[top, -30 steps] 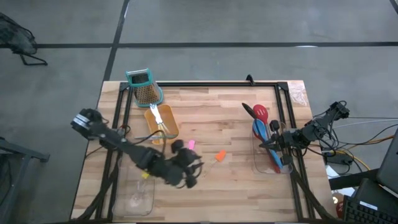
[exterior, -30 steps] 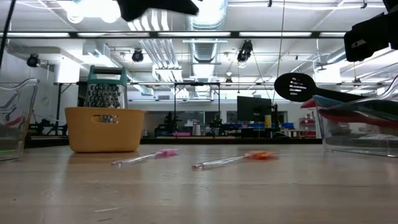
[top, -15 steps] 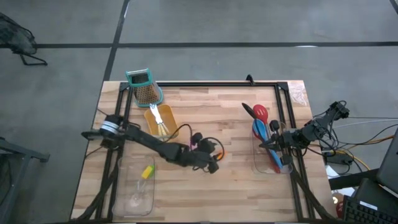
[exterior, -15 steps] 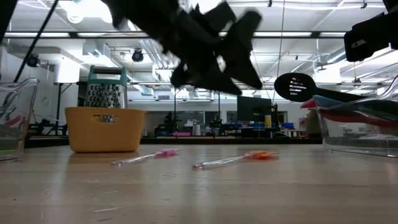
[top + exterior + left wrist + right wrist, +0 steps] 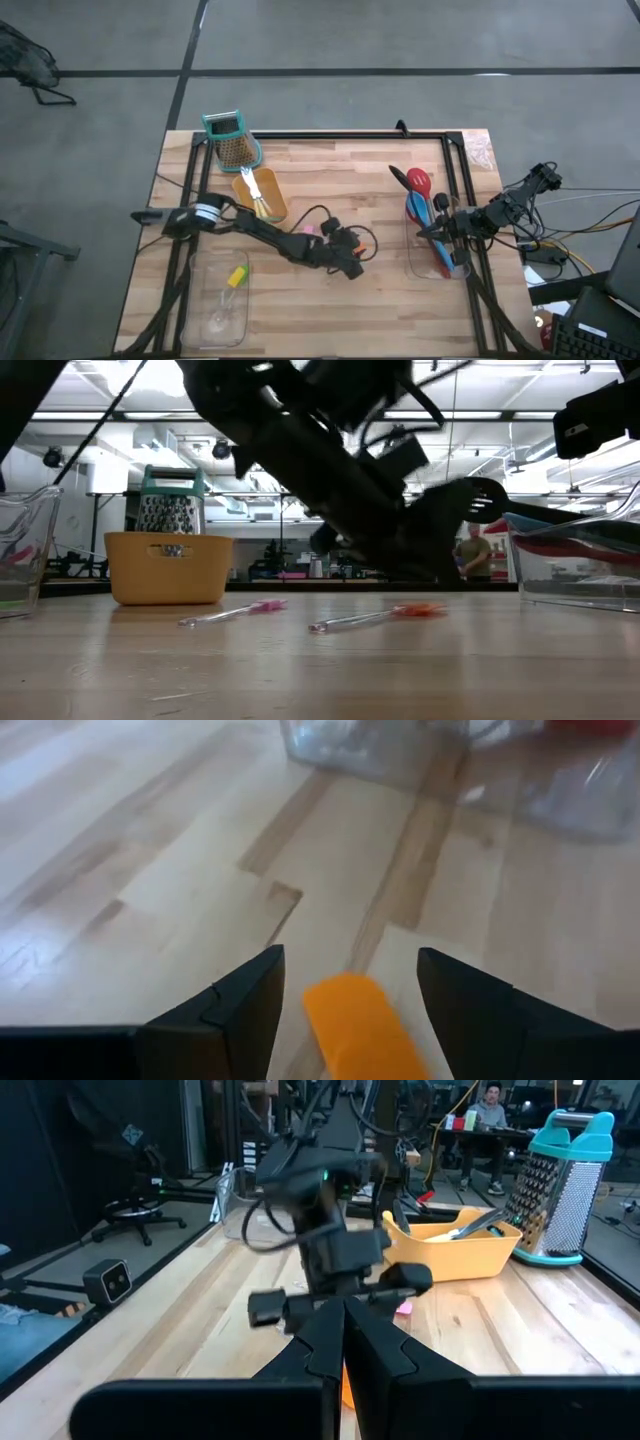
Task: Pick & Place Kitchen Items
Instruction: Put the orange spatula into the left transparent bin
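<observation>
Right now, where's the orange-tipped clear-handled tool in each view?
High view: hidden under the left gripper, mid-table.
Low view: the orange-tipped tool lies on the wood at centre, tip to the right, under the dark arm.
Left wrist view: orange tip between the open fingers.
Right wrist view: an orange sliver below the left gripper.
Shared landmark: the left gripper, directly over the tool.

Left claw [image 5: 345, 982] has swung over, straddling the orange-tipped tool [image 5: 365, 1030]

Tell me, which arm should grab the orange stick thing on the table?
Probably the left. Its tool is open right over the orange-tipped tool, while the right tool waits shut by the clear tray.
</observation>
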You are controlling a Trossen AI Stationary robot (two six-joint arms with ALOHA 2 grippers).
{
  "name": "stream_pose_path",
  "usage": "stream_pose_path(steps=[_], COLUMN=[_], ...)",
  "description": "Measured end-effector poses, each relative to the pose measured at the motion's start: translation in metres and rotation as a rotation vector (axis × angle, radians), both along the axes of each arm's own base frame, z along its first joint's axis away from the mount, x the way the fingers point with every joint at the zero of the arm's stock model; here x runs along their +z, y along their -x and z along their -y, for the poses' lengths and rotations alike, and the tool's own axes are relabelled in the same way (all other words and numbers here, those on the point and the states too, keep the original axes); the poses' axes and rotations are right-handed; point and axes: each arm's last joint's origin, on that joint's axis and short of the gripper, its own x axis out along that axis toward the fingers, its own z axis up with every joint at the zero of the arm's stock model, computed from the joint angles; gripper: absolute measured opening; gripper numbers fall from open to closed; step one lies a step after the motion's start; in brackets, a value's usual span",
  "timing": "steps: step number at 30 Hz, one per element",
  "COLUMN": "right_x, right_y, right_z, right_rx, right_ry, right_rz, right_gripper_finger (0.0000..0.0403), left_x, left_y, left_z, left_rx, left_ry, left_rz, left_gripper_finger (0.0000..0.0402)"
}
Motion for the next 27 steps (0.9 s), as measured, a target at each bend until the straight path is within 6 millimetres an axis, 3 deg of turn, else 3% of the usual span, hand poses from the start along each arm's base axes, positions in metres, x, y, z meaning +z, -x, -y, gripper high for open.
stream_pose_path(steps=[11,18,22,27], right_x=[0.000,0.000,0.000,0.000], right_y=[0.000,0.000,0.000,0.000], right_z=[0.000,0.000,0.000,0.000], right_rx=[0.000,0.000,0.000,0.000], right_ry=[-0.001,0.000,0.000,0.001], right_rz=[0.000,0.000,0.000,0.000], right_gripper_finger=[0.0008,0.0008,0.0008,0.0008], left_x=[-0.012,-0.017,-0.018,-0.018], left_y=[-0.013,-0.008,-0.007,-0.007], left_z=[0.002,-0.001,-0.001,-0.001], left_rx=[0.017,0.066,0.054,0.029], left_ry=[-0.052,0.039,0.078,0.069], left_rz=[-0.137,-0.166,-0.177,-0.196], left_gripper_finger=[0.0234,0.0230,0.0194,0.0104])
